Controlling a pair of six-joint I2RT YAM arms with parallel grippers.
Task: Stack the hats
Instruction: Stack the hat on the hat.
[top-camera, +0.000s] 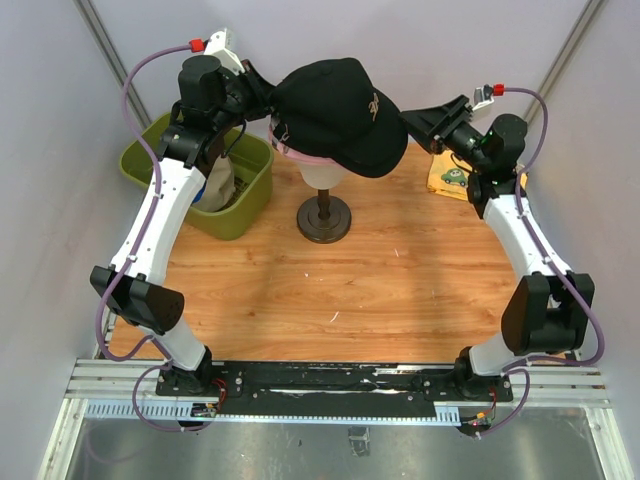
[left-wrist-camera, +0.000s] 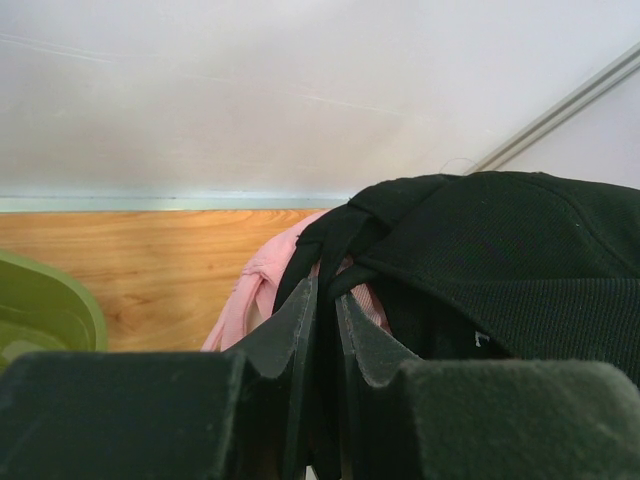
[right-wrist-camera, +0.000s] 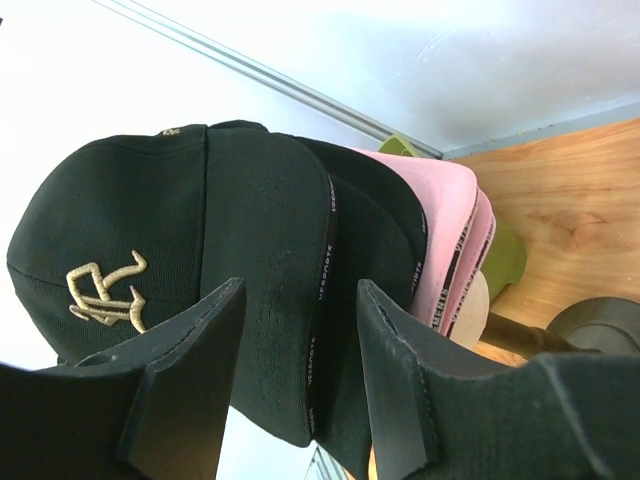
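Jaws of the left gripper (left-wrist-camera: 325, 292) were pinched tight on the rear fabric of the black cap (top-camera: 335, 115), which sat over a pink cap (right-wrist-camera: 450, 225) on the mannequin head (top-camera: 320, 173), upper centre of the top view. The right gripper (right-wrist-camera: 300, 288) stood half open at the brim; contact was unclear.

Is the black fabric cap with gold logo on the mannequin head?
On: the black cap covers the pink fabric cap on the head.

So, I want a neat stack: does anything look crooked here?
Yes. The top black cap sits skewed over the pink cap on the dummy head, its back edge pinched in the left claw, so pink shows beneath.
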